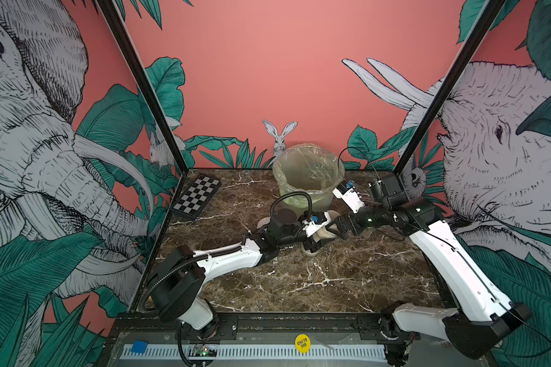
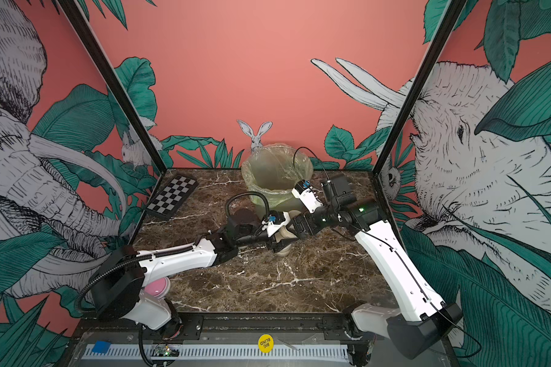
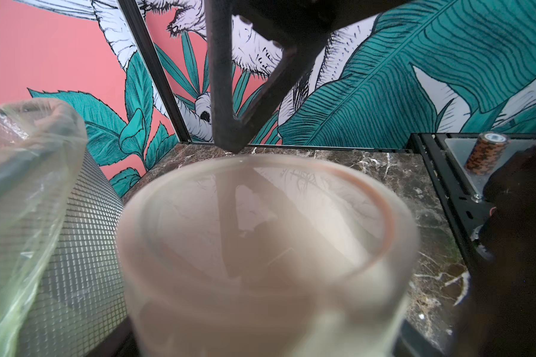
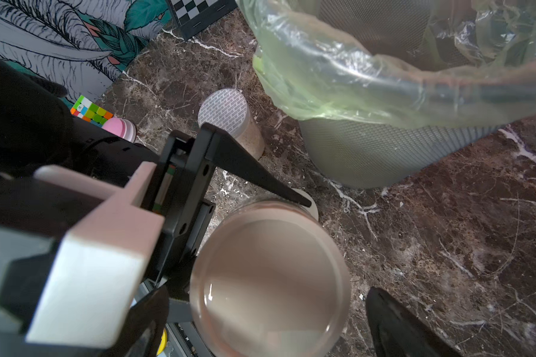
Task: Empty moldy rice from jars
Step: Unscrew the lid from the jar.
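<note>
My left gripper [image 1: 314, 239] is shut on a squat clear jar [image 1: 324, 235] with a plain beige lid [image 4: 270, 278], in front of the bin. Its fingers are hidden behind the jar in the left wrist view, where the jar and its lid [image 3: 260, 231] fill the lower middle of the frame. My right gripper [image 4: 270, 304] stands open over that lid, one of its fingers [image 4: 396, 327] clear of the rim. A taller jar with a white dotted lid [image 4: 225, 112] stands behind, with beige moldy rice [image 4: 251, 142] showing through its wall. The beige lid of another jar [image 4: 310, 202] peeks out beyond the held one.
A mesh bin [image 1: 287, 187] with a green-tinted bag stands at the back of the marble table. A checkerboard [image 1: 196, 197] lies at the back left. A colour cube [image 4: 90, 112] and a pink round thing [image 4: 119, 128] sit near the left arm's base.
</note>
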Controlling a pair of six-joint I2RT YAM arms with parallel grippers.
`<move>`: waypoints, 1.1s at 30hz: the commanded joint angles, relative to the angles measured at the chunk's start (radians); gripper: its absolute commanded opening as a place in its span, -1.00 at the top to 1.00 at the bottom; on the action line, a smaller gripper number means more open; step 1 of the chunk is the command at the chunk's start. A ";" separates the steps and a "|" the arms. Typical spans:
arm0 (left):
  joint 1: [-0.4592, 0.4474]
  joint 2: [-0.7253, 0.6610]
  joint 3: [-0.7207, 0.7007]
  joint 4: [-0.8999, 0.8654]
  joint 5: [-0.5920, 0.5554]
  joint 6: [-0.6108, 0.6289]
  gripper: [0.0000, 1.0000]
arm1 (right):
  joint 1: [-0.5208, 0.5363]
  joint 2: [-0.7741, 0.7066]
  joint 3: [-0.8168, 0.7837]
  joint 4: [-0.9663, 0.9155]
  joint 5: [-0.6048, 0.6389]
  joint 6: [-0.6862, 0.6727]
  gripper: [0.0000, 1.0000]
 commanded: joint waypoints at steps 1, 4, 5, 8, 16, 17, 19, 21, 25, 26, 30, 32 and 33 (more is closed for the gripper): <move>0.002 -0.035 0.037 0.095 0.012 -0.008 1.00 | 0.013 0.015 0.032 0.020 0.001 -0.020 -0.97; 0.003 -0.033 0.040 0.095 0.015 -0.008 1.00 | 0.018 0.030 0.035 0.020 0.007 -0.027 -0.98; 0.003 -0.033 0.040 0.095 0.015 -0.008 1.00 | 0.020 0.034 0.035 0.022 0.008 -0.029 -0.97; 0.002 -0.034 0.036 0.094 0.015 -0.008 1.00 | 0.022 0.036 0.034 0.028 0.007 -0.032 -0.98; 0.002 -0.034 0.039 0.096 0.019 -0.014 1.00 | 0.023 0.029 0.020 0.043 0.015 -0.045 -0.98; 0.003 -0.031 0.040 0.096 0.021 -0.016 1.00 | 0.023 0.028 0.015 0.046 0.011 -0.045 -0.98; 0.003 -0.031 0.041 0.096 0.024 -0.018 1.00 | 0.023 0.028 0.012 0.049 0.008 -0.049 -0.97; 0.004 -0.033 0.040 0.096 0.025 -0.021 1.00 | 0.024 0.026 0.007 0.055 0.008 -0.050 -0.96; 0.004 -0.034 0.036 0.101 0.028 -0.026 1.00 | 0.024 0.024 -0.002 0.065 -0.007 -0.057 -0.93; 0.004 -0.033 0.037 0.101 0.028 -0.026 1.00 | 0.024 0.023 -0.006 0.069 -0.009 -0.056 -0.93; 0.004 -0.030 0.039 0.105 0.032 -0.031 1.00 | 0.025 0.017 -0.021 0.075 -0.010 -0.059 -0.92; 0.005 -0.031 0.039 0.105 0.031 -0.034 1.00 | 0.024 0.010 -0.033 0.080 -0.012 -0.061 -0.90; 0.005 -0.032 0.040 0.104 0.031 -0.033 1.00 | 0.024 0.008 -0.037 0.082 -0.017 -0.062 -0.90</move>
